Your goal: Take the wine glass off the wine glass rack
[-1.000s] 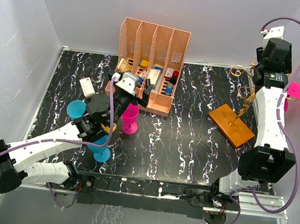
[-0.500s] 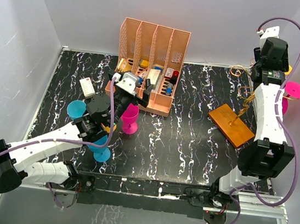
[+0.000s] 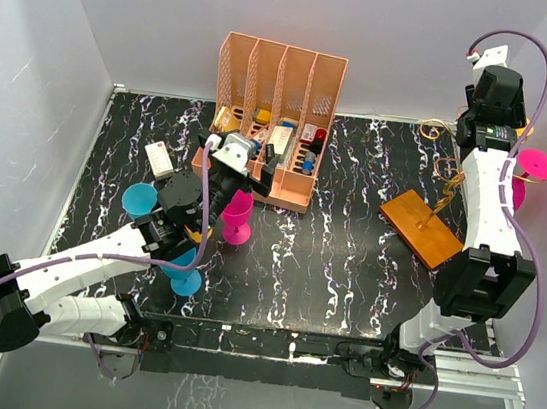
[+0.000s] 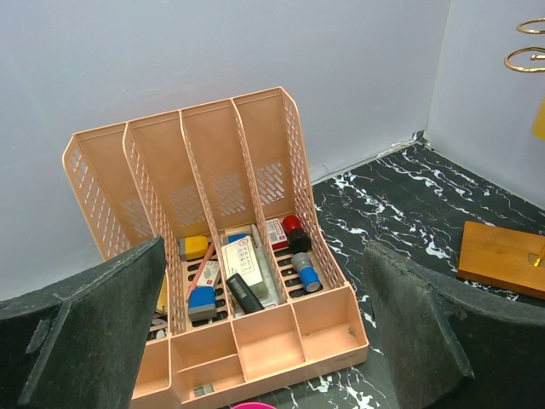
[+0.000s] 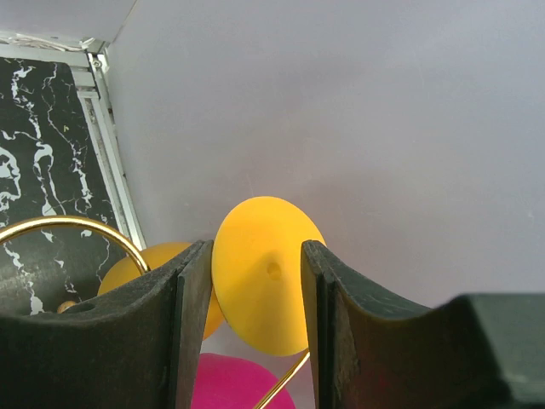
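The black marbled surface (image 3: pixel 346 265) fills the middle of the overhead view. At its top centre stands a peach slotted organizer (image 3: pixel 279 84) with small items in its bins. To the right of centre is the wine glass rack (image 3: pixel 417 226), its wooden base flat on the surface and its gold wire rising toward the upper right. A pink glass (image 3: pixel 537 164) hangs at the far right edge, and another pink glass (image 3: pixel 236 218) stands upright left of centre. My right fingers (image 5: pixel 255 247) sit high in the upper right corner, a narrow gap apart, with the round foot of the yellow wine glass (image 5: pixel 260 281) framed between them; I cannot tell whether they are gripping it. My left fingers (image 4: pixel 264 247) are spread wide before the organizer and hold nothing.
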`<move>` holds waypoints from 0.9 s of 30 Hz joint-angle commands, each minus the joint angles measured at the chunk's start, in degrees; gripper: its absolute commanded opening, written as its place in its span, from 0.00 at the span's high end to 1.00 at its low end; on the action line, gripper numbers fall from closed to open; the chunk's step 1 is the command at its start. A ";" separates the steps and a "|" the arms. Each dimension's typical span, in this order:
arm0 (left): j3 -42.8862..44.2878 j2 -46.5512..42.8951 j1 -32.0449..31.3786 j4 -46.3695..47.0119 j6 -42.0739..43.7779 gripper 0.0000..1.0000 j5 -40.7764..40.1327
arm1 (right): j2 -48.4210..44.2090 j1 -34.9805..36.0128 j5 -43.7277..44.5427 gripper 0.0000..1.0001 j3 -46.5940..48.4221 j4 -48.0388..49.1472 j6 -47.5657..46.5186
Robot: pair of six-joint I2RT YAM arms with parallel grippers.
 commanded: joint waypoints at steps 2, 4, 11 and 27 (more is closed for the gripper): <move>-0.62 -0.75 -0.44 2.90 0.87 0.03 -1.09 | 0.92 -0.05 2.55 0.53 2.40 4.65 -1.82; -0.62 -0.74 -0.49 2.90 0.96 0.03 -1.10 | 1.16 -0.05 2.51 0.55 2.32 4.70 -1.94; -0.69 -0.75 -0.52 2.98 1.05 0.03 -1.18 | 1.02 -0.03 2.01 0.62 2.46 4.58 -1.83; -0.74 -0.79 -0.58 2.99 1.27 0.03 -1.09 | 0.60 -0.01 1.52 0.83 3.98 3.88 -6.95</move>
